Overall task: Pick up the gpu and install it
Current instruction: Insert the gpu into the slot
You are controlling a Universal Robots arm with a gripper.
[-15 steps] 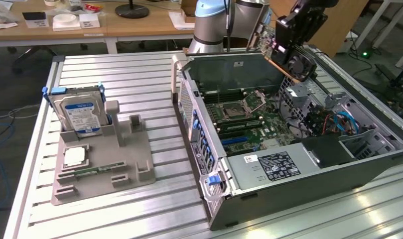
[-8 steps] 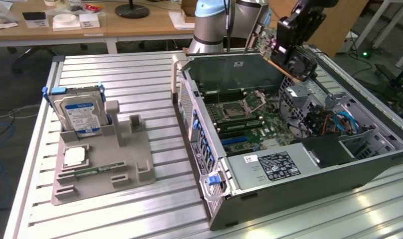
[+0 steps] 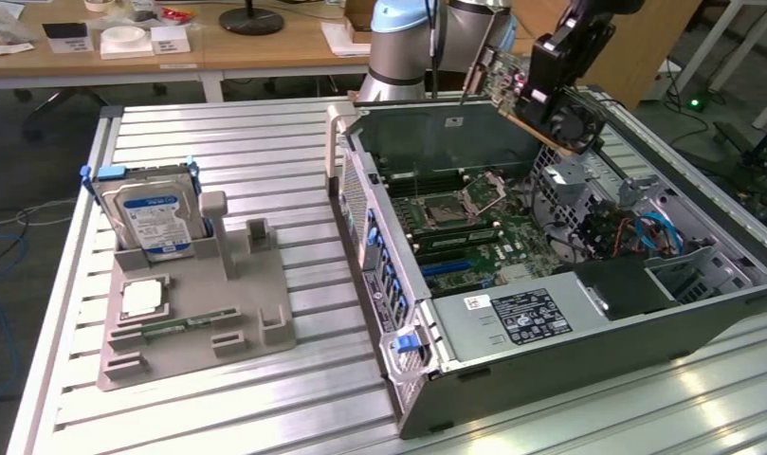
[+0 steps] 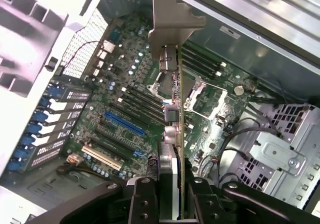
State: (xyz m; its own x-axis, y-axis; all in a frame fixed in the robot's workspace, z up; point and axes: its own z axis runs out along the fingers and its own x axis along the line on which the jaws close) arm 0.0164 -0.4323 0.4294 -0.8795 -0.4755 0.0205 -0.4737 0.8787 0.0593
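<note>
The gpu (image 3: 525,87), a green card with a black fan, hangs tilted above the far side of the open computer case (image 3: 380,284). My gripper (image 3: 563,66) is shut on it from above. In the wrist view the gpu (image 4: 175,109) runs edge-on away from the camera, with its silver bracket (image 4: 172,22) at the far end. It is clamped between my two black fingers (image 4: 142,199). Below it lies the motherboard (image 4: 125,84), and the card hangs clear above the board, beside the blue slot (image 4: 122,124).
A grey holder tray (image 3: 250,332) on the slatted table at the exterior view's left carries a silver hard drive (image 3: 155,213), a narrow memory stick (image 3: 174,327) and a square chip (image 3: 143,299). Inside the case sit a power supply (image 3: 522,318) and blue cables (image 3: 655,232).
</note>
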